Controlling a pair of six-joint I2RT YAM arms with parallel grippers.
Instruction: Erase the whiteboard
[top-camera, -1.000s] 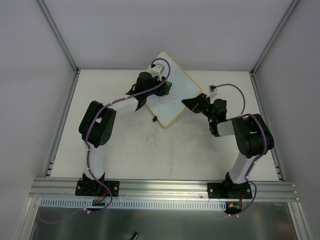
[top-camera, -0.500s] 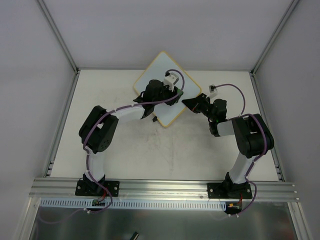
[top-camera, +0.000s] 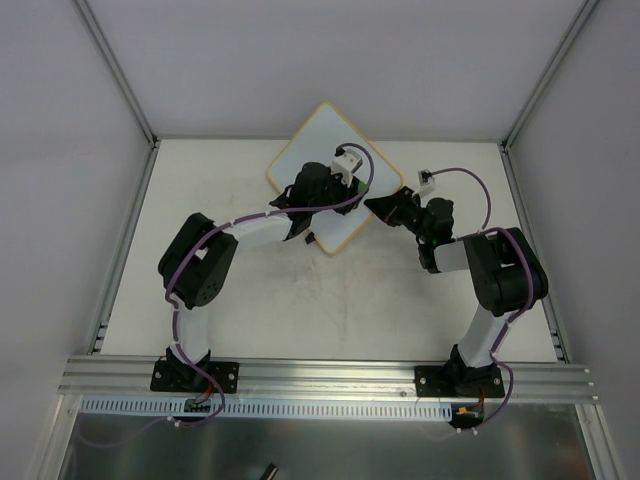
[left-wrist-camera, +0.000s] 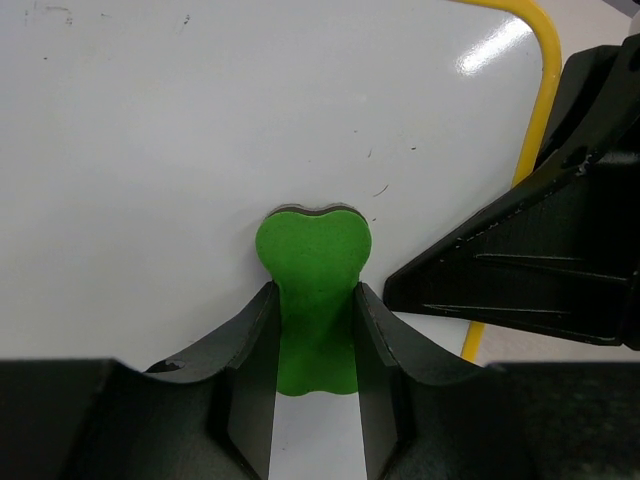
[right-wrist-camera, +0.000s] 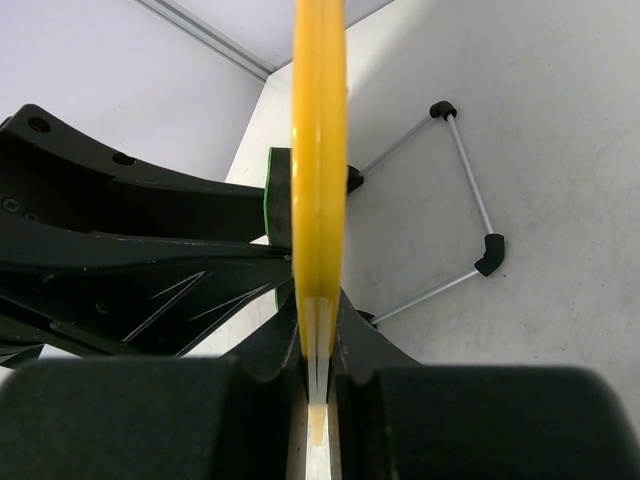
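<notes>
Left fingers (left-wrist-camera: 245, 360) clenched on green eraser (left-wrist-camera: 312, 290), pressed flat to whiteboard (left-wrist-camera: 200, 120) face lying straight ahead, at far middle of desk (top-camera: 340, 290); right fingers (right-wrist-camera: 358, 345) clamped on its yellow rim from the right, left arm nearer.

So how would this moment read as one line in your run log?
left gripper: shut on eraser, eraser on whiteboard | right gripper: shut on whiteboard edge | marks: only faint specks by eraser

The left arm (top-camera: 250, 225) hides the middle of the square, tan-framed whiteboard (top-camera: 315, 135) from above; the right wrist view shows only its edge.
</notes>
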